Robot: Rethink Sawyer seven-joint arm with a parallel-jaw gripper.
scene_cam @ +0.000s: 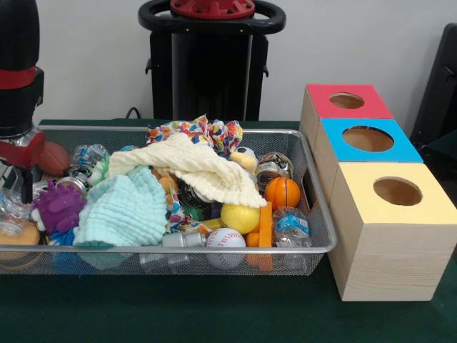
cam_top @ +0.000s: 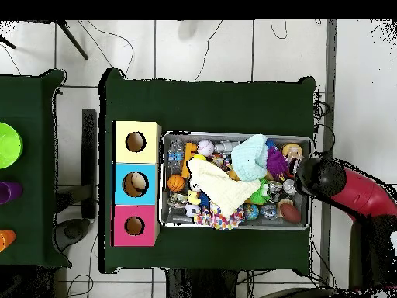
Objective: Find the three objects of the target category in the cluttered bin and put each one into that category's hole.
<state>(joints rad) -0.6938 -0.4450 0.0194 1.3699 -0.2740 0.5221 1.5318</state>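
Observation:
The silver wire-mesh bin [scene_cam: 178, 249] sits on the green table and is full of clutter; it also shows in the overhead view [cam_top: 240, 135]. One clear water bottle with a blue label [scene_cam: 291, 227] lies in the bin's front right corner, next to the boxes, and shows in the overhead view [cam_top: 175, 149]. A second crinkly clear bottle [scene_cam: 87, 156] lies at the back left, partly buried. A third is not plainly visible. My gripper [scene_cam: 21, 187] hangs low over the bin's left end, beside a purple spiky toy [scene_cam: 57, 207]. The toy shows from above.
Three wooden boxes with round holes stand right of the bin: red top [scene_cam: 348, 101], blue top [scene_cam: 368, 138], yellow top [scene_cam: 397, 191]. A cream cloth [scene_cam: 200, 168] and a mint cloth [scene_cam: 125, 211] cover much of the clutter. Balls, a brown football [scene_cam: 53, 158] and shiny cans [scene_cam: 271, 168] lie around.

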